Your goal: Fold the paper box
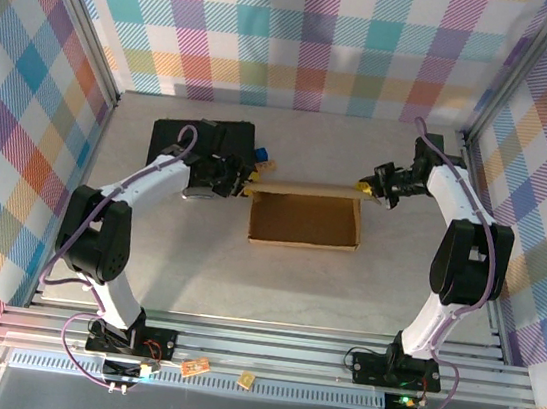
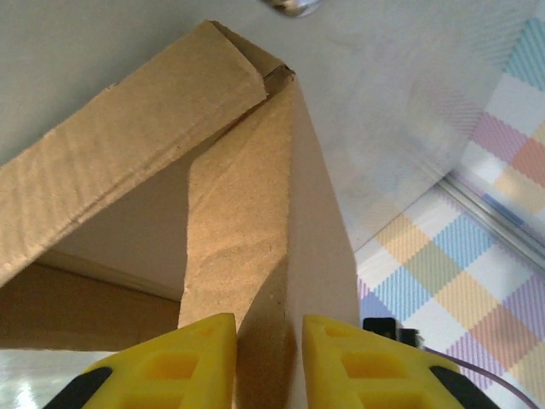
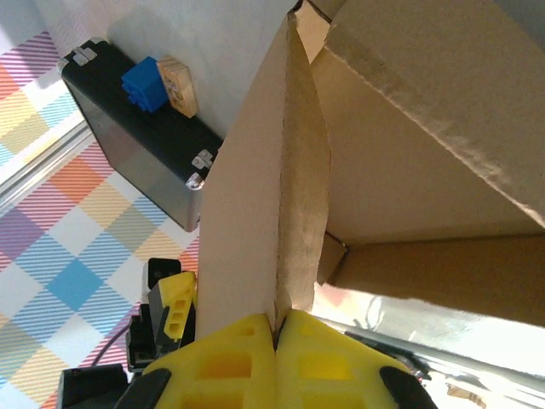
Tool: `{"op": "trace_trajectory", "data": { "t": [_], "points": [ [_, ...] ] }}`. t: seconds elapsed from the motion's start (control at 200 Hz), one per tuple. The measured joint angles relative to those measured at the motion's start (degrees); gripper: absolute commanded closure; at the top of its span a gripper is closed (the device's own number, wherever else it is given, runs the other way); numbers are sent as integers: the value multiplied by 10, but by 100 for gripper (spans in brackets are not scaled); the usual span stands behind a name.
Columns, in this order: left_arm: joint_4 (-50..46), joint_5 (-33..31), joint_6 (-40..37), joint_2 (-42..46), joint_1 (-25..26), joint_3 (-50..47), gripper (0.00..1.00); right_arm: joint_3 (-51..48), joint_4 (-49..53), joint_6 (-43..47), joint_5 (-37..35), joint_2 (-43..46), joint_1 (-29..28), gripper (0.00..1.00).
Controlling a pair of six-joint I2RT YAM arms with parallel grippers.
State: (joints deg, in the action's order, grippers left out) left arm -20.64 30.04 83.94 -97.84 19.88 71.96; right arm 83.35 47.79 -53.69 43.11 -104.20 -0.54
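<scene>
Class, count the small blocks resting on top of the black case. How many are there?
None in view. A blue block and a wooden block sit side by side on the table beside the black case. Some may be hidden behind the paper box, which covers part of the case.

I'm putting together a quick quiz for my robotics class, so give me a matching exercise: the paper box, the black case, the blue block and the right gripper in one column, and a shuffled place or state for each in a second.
Column one:
1. paper box
2. black case
3. blue block
4. right gripper

Column two:
A. sitting on the table beside the case
B. pinched shut on a cardboard wall
C. brown, open side up, mid-table
D. on the table's far left

Pairs: 1-C, 2-D, 3-A, 4-B.
</scene>
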Motion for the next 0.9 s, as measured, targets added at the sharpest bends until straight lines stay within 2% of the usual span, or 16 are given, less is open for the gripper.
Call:
{"op": "trace_trajectory", "data": {
  "t": [0.48, 0.9],
  "points": [
    [-60, -30, -84, 0, 41, -10, 76, -97, -12, 151, -44, 54, 5, 100],
    [-112, -55, -170, 0, 70, -23, 76, -117, -13, 256, -82, 57, -2, 91]
  ]
}}
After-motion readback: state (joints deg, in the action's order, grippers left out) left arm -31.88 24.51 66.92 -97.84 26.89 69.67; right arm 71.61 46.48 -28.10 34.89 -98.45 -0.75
